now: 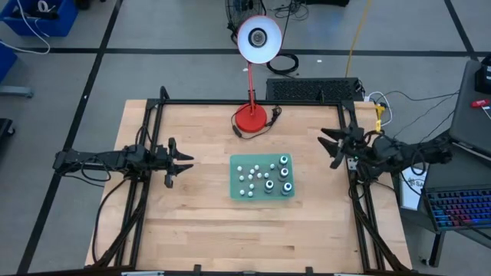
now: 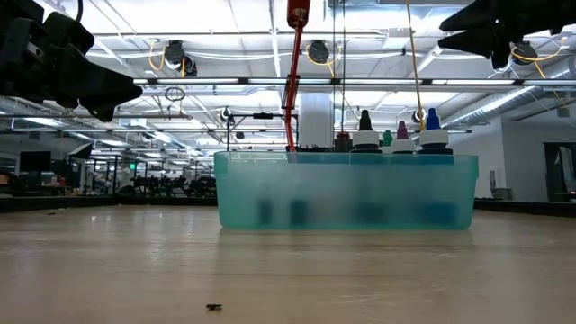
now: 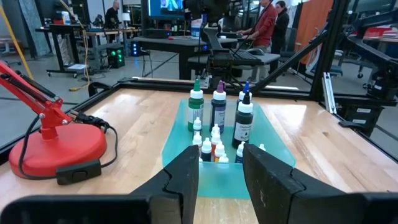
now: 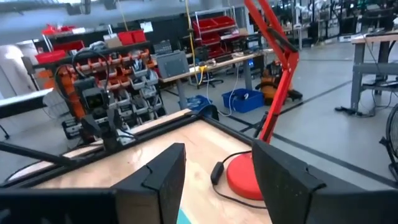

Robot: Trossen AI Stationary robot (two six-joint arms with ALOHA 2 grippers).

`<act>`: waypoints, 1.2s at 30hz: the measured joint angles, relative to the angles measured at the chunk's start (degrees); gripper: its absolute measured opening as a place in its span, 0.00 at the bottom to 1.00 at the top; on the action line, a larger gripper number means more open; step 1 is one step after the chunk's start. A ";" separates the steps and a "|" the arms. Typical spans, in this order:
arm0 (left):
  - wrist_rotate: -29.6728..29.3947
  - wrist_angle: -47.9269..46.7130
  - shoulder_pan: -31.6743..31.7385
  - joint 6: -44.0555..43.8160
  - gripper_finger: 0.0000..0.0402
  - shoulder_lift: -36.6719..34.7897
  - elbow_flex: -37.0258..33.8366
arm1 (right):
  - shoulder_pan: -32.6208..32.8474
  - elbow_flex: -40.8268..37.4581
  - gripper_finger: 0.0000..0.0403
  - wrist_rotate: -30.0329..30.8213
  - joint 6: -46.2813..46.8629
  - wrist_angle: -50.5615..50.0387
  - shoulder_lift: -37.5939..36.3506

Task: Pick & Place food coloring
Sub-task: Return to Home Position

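pale wood tabletop [image 1: 199,222] inside a black frame, with an open workshop beyond it. the green bin [image 1: 237,192] sits near the middle, and all the food coloring [image 1: 262,176] that shows is inside it: small white-capped bottles [image 3: 211,146] clustered toward one end, four big bottles [image 3: 244,121] upright toward the other, their dark tips poking above the rim in the low view. none lies loose on the wood. a red desk lamp [image 1: 251,117] stands behind the bin, apart from it, and its cord [image 3: 78,172] lies between base and bin.

the left gripper [image 1: 178,162] hangs left of the bin, pointed at it, jaws open and holding nothing. the right gripper [image 1: 331,146] sits by the right frame rail, well clear of the bin, jaws also parted and empty.

placing looks done, so what is left is the retreat, and that is where the risk sits. the left gripper faces the bin, so a forward dip or a low swing could nudge the wall. the big bottles stand loose and tall, and a knock could tip them onto the small ones or over the rim. a drifting right elbow could catch the rail or the cables beside it.
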 joint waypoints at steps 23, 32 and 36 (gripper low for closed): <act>0.00 0.05 0.00 0.00 0.32 -0.02 0.02 | -0.02 -17.45 0.43 -4.70 -18.40 26.90 -17.08; -0.02 0.00 0.00 0.00 0.32 -0.02 0.02 | -0.02 -21.65 0.44 -9.24 -19.94 30.09 -16.98; -0.02 -0.01 0.01 0.00 0.32 -0.02 0.02 | -0.32 -26.87 0.43 -8.95 -20.18 38.59 -16.98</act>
